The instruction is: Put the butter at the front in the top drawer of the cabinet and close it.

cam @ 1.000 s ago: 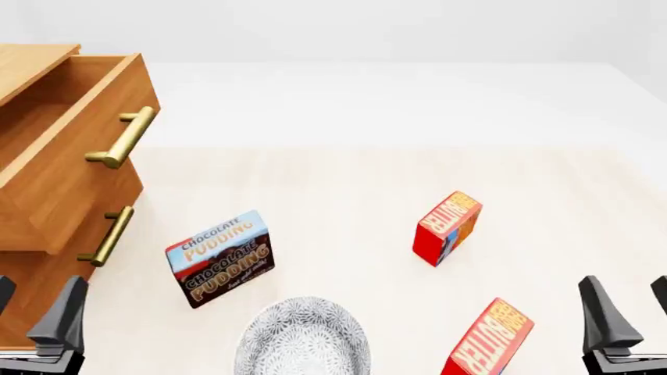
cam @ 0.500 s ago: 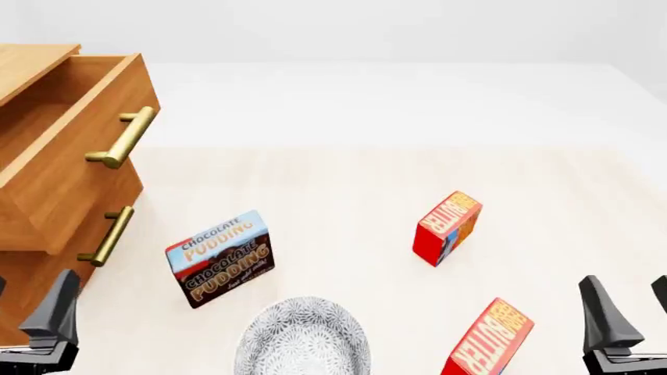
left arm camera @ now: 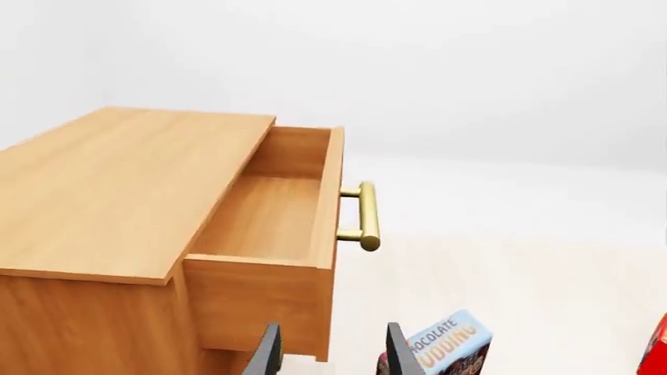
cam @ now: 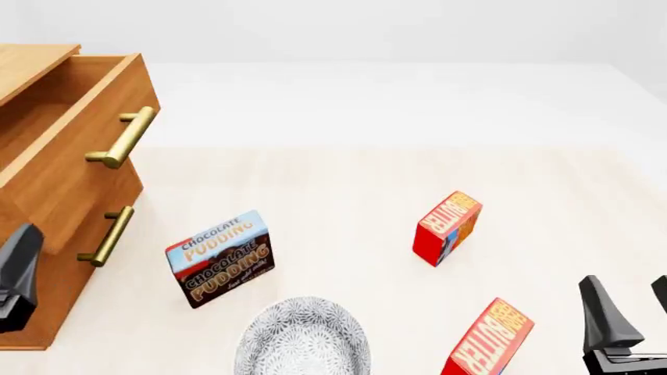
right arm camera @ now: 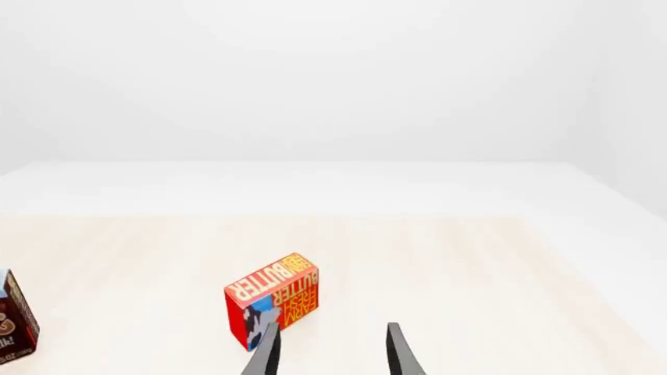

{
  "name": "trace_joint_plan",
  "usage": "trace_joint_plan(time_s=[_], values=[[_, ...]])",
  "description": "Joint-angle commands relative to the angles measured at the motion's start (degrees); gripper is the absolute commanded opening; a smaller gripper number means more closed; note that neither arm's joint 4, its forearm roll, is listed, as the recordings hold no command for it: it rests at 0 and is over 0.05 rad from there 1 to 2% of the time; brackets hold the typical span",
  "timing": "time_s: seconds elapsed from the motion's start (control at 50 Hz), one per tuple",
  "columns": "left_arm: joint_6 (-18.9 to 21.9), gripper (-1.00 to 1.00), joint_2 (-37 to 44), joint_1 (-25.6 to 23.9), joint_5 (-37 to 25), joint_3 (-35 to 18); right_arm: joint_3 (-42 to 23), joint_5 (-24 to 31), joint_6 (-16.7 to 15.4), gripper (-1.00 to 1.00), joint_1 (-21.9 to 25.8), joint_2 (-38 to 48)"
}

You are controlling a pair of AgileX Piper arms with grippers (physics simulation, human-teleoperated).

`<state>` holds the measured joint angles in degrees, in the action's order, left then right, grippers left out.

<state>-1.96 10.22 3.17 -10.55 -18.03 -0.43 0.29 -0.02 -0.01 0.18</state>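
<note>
The butter (cam: 488,337) stands tilted at the front right of the table, red with white lettering. A look-alike red box (cam: 448,226) lies farther back; it seems to be the red box (right arm camera: 273,298) in the right wrist view. The cabinet (cam: 42,301) stands at the left with its top drawer (cam: 73,168) pulled out and nothing visible inside (left arm camera: 265,215). My left gripper (left arm camera: 331,355) is open in front of the cabinet; one of its fingers (cam: 16,273) shows at the left edge. My right gripper (cam: 623,287) is open, to the right of the butter and apart from it.
A brown-and-blue chocolate pudding box (cam: 221,258) stands just right of the cabinet. A grey patterned plate (cam: 304,337) lies at the front centre. The lower drawer (cam: 108,236) is shut. The top drawer's brass handle (cam: 123,139) juts out over the table.
My left gripper has moved up and to the left, now in front of the cabinet's lower part. The right gripper and the boxes have not moved.
</note>
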Motion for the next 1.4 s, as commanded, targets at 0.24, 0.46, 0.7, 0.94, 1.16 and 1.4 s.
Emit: trace_joint_plan(time_s=[0.24, 0.46, 0.7, 0.94, 1.16, 1.4], values=[[2.6, 1.0, 11.2, 1.8, -17.7, -21.6, 0.1, -0.1, 0.0, 1.0, 0.0, 0.0], [2.5, 1.0, 21.0, -0.5, -25.0, -32.5, 0.1, -0.1, 0.0, 1.0, 0.0, 0.0], [0.0, 1.0, 27.5, -1.3, -32.8, -41.1, 0.1, -0.1, 0.0, 1.0, 0.0, 0.0], [-0.2, 1.0, 32.7, -1.1, -38.9, -47.3, 0.1, -0.1, 0.0, 1.0, 0.0, 0.0], [-1.4, 1.0, 38.0, -0.7, -44.8, -52.0, 0.1, -0.1, 0.0, 1.0, 0.0, 0.0], [-0.7, 1.0, 44.3, -0.6, -49.5, -56.6, 0.1, -0.1, 0.0, 1.0, 0.0, 0.0]])
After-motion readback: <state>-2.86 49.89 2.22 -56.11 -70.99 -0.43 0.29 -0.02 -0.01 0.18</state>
